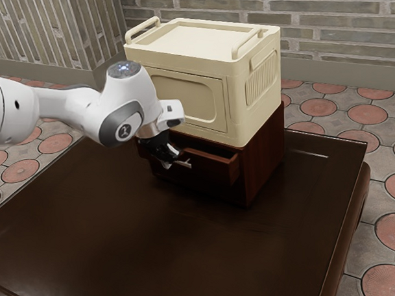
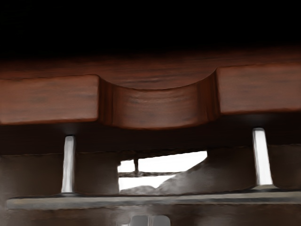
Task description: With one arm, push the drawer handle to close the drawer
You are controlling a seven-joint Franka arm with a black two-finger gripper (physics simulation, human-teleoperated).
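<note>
In the exterior view my black gripper (image 1: 167,164) is at the front of the dark red-brown drawer (image 1: 212,168), beside its metal handle (image 1: 185,164). The drawer stands partly out of its cabinet (image 1: 261,160). The wrist view looks down on the drawer's front board (image 2: 157,108), which has a curved notch in its top edge. Two posts join it to the long handle bar (image 2: 155,200). The gripper (image 2: 150,220) has its two fingertips side by side, shut, close to the bar's middle on the side away from the board. Whether they touch the bar I cannot tell.
A cream storage box (image 1: 251,100) with two raised handles stands on top of the cabinet. Both rest on a dark, glossy table (image 1: 123,241), whose edge runs along the exterior view's right. Brick walls (image 1: 336,26) rise behind, and the floor has round reddish tiles.
</note>
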